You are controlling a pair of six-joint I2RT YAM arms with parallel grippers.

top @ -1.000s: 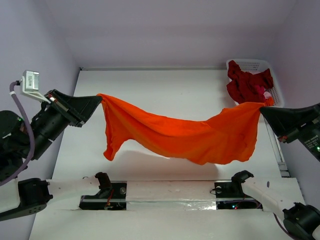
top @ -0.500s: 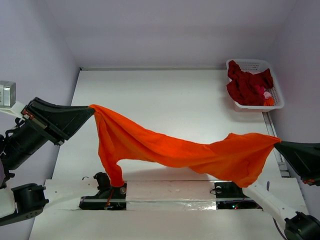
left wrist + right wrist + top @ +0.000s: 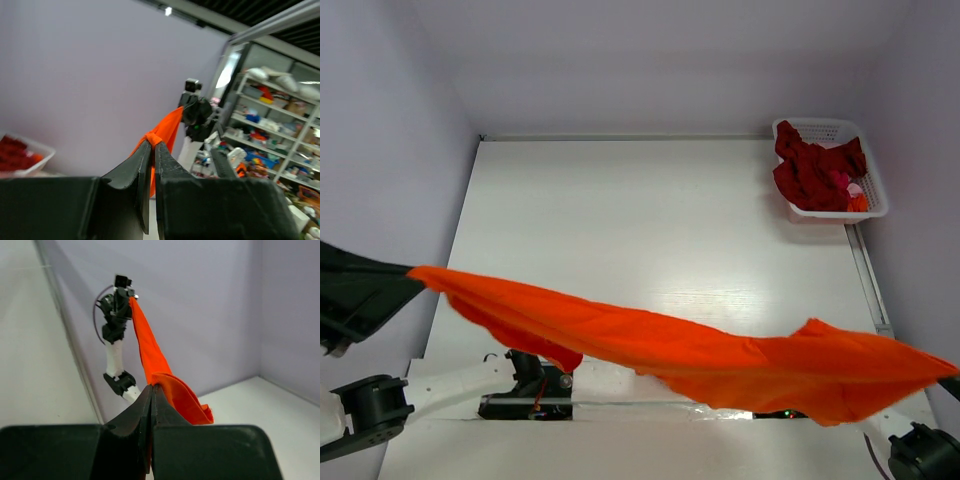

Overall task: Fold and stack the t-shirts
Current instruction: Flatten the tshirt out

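Since a second back you've swung both arms out and toward the near edge, so the orange t-shirt (image 3: 720, 350) that sagged over mid-table is now stretched long and low across the front. Your left gripper (image 3: 151, 142) is pinched tight on a bunched corner of it, and the right gripper (image 3: 151, 387) is clamped the same way on the opposite end, with cloth poking out past the closed fingertips. Between them the shirt runs as a slanting band from the left edge of the top view to the lower right corner, passing over the arm bases, with one flap drooping near the left base. The dark red t-shirts (image 3: 815, 170) sit heaped in the white latticed basket (image 3: 830, 128) at the table's (image 3: 650, 220) far right corner, well apart from all that.
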